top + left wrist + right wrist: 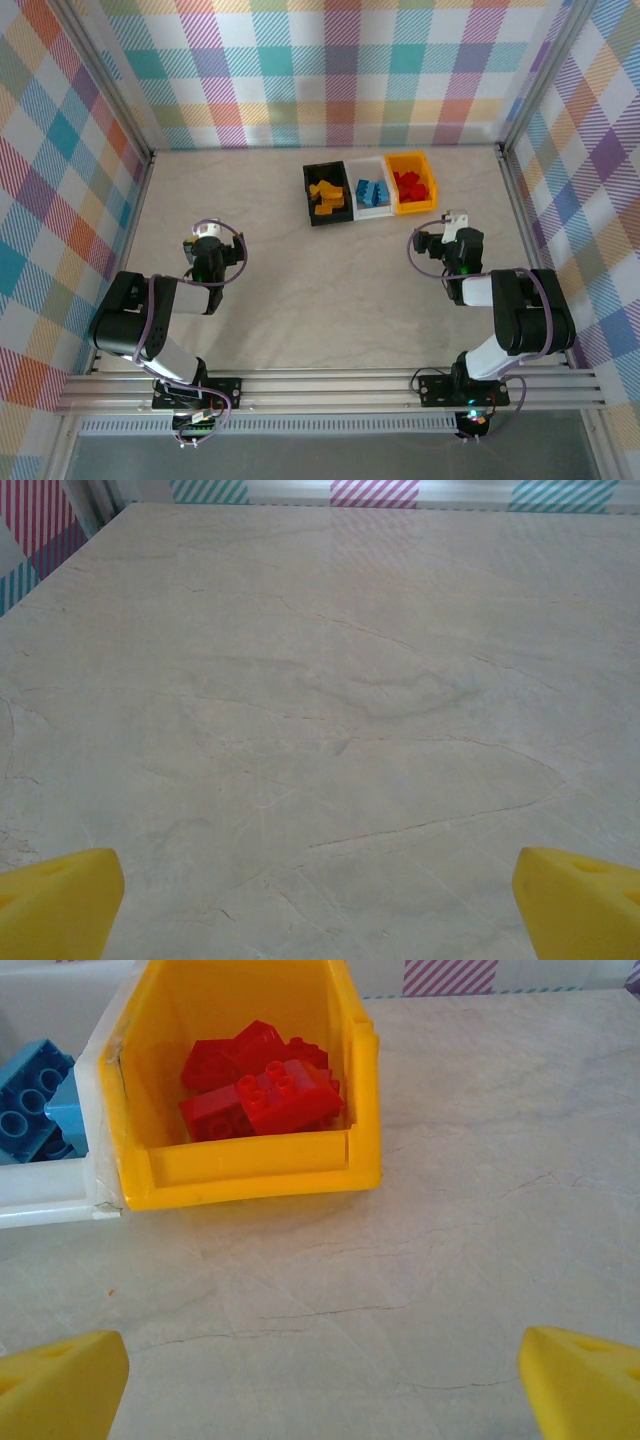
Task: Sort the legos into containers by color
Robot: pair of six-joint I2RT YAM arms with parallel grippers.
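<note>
Three containers stand in a row at the back of the table. The black bin [310,196] holds yellow-orange legos [326,195]. The white bin [372,211] holds blue legos [372,191]. The yellow-orange bin [414,205] holds red legos [411,184]. In the right wrist view the yellow-orange bin [250,1172] with its red legos [262,1093] lies just ahead, the white bin [45,1200] and blue legos [35,1095] at the left. My right gripper [437,239] [325,1385] is open and empty, short of that bin. My left gripper [207,240] [320,905] is open over bare table at the left.
The marble-look tabletop [300,290] is walled by checked panels with metal posts [110,95] at the corners. An aluminium rail [330,385] carrying both arm bases runs along the near edge. The bins sit right of centre near the back wall.
</note>
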